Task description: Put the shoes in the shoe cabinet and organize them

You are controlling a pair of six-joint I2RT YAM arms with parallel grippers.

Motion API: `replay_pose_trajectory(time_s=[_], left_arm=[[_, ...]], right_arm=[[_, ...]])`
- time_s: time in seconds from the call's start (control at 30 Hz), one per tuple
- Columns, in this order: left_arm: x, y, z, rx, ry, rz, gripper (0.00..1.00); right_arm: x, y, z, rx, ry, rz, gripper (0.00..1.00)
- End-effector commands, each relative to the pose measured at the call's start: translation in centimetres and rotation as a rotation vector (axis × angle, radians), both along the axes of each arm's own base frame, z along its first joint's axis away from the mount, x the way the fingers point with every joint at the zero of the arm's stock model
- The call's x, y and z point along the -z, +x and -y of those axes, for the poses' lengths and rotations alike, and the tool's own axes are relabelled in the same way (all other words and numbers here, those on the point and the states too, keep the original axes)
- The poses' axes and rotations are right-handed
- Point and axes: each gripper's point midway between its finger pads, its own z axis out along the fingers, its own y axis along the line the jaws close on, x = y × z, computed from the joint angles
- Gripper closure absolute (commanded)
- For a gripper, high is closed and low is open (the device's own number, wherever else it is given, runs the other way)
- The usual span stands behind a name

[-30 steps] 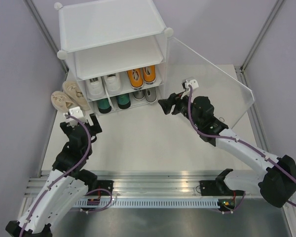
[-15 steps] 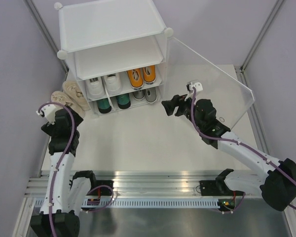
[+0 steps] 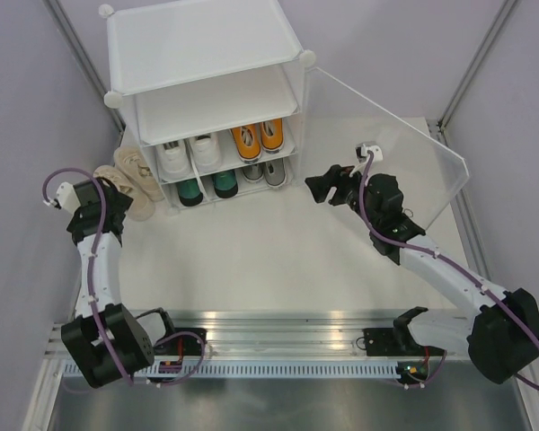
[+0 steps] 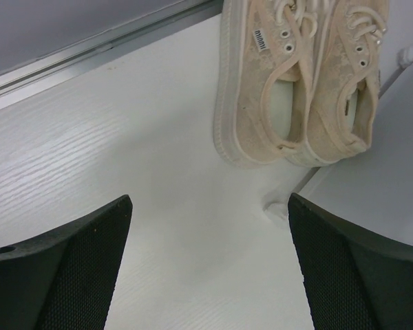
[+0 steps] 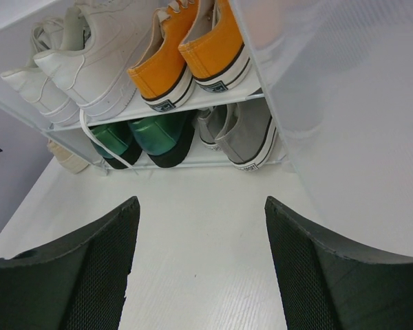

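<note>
The white shoe cabinet (image 3: 207, 81) stands at the back of the table with its clear door (image 3: 386, 144) swung open to the right. White shoes (image 5: 76, 62) and orange shoes (image 5: 186, 58) sit on its middle shelf. Below them are the green shoes (image 5: 148, 137) and the grey shoes (image 5: 244, 134). The beige shoes (image 4: 299, 82) lie side by side on the table, left of the cabinet. My left gripper (image 4: 210, 206) is open, a short way from their heels, with nothing in it. My right gripper (image 5: 202, 206) is open and empty, facing the cabinet's front from the right.
The cabinet's top shelf (image 3: 216, 103) holds nothing. A metal frame rail (image 4: 89, 51) runs along the table's left edge beside the beige shoes. The cabinet's corner foot (image 4: 275, 206) sits near my left gripper's right finger. Grey walls enclose the table.
My left arm has swung out to the left and now points its gripper at the beige shoes. My right gripper has drawn back to the right, away from the cabinet.
</note>
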Motion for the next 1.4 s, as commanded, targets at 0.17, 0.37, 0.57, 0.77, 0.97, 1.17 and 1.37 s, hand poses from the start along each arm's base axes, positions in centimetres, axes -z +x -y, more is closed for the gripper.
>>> replay_pose_trajectory(time_s=[0.17, 0.37, 0.57, 0.77, 0.97, 1.17, 1.37], left_arm=[[-2.8, 8.3, -2.4, 0.126, -0.030, 0.127, 0.05], [-2.1, 12.3, -2.3, 0.234, -0.113, 0.194, 0.06], [-2.1, 15.0, -1.8, 0.320, -0.169, 0.200, 0.09], [0.5, 15.9, -2.1, 0.331, -0.187, 0.146, 0.12], [2.0, 16.9, -1.8, 0.358, -0.190, 0.091, 0.18], [2.3, 18.4, -1.2, 0.368, -0.106, 0.009, 0.19], [3.9, 17.8, -2.5, 0.318, -0.085, -0.103, 0.19]], right_arm=[[0.5, 1.8, 2.6, 0.036, 0.094, -0.033, 0.23], [1.2, 2.5, 3.1, 0.015, 0.124, -0.052, 0.23], [0.8, 2.4, 2.9, -0.010, 0.117, -0.036, 0.23], [-0.7, 1.3, 2.5, -0.067, 0.107, 0.014, 0.23], [-0.8, 1.2, 2.5, -0.067, 0.098, 0.018, 0.23], [-0.6, 1.3, 2.4, -0.075, 0.097, 0.013, 0.23], [-0.4, 1.4, 2.8, -0.051, 0.087, 0.010, 0.23]])
